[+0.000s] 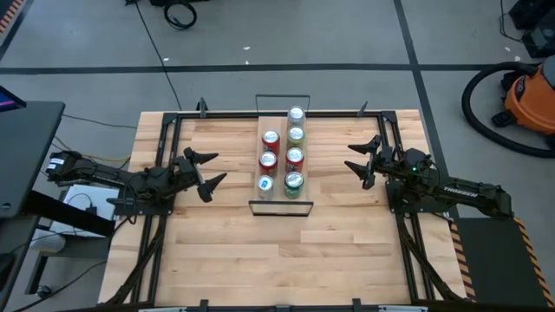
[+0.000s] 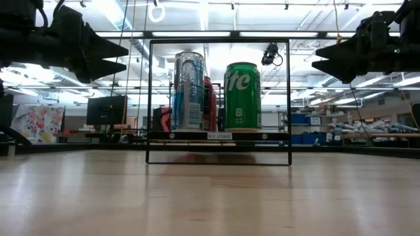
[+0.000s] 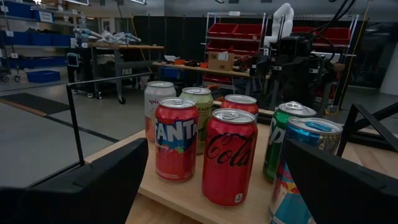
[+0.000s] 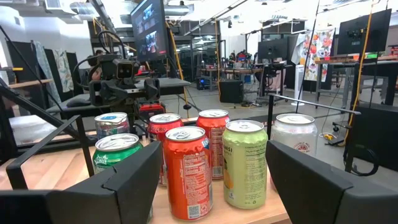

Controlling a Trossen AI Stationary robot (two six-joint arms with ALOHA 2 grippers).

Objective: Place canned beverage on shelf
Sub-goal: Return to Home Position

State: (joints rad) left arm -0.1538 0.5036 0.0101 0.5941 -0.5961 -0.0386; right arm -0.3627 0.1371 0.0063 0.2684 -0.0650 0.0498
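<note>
The shelf (image 1: 281, 192), a narrow light-wood board with black wire rails at its short ends, lies on the middle of the table. Several cans stand upright on it in two rows. The nearest are a blue-and-silver can (image 2: 188, 90) and a green can (image 2: 242, 96). Red Fanta (image 3: 176, 148) and Coca-Cola (image 3: 229, 157) cans show in the left wrist view. My left gripper (image 1: 220, 167) is open and empty, left of the shelf and above the table (image 2: 125, 58). My right gripper (image 1: 349, 156) is open and empty, right of the shelf (image 2: 316, 58).
Black frame rails run along the table's left (image 1: 165, 147) and right (image 1: 390, 139) sides, under the arms. The slatted wooden tabletop (image 1: 277, 256) stretches from the shelf to the near edge. An orange vacuum (image 1: 529, 95) stands on the floor at the far right.
</note>
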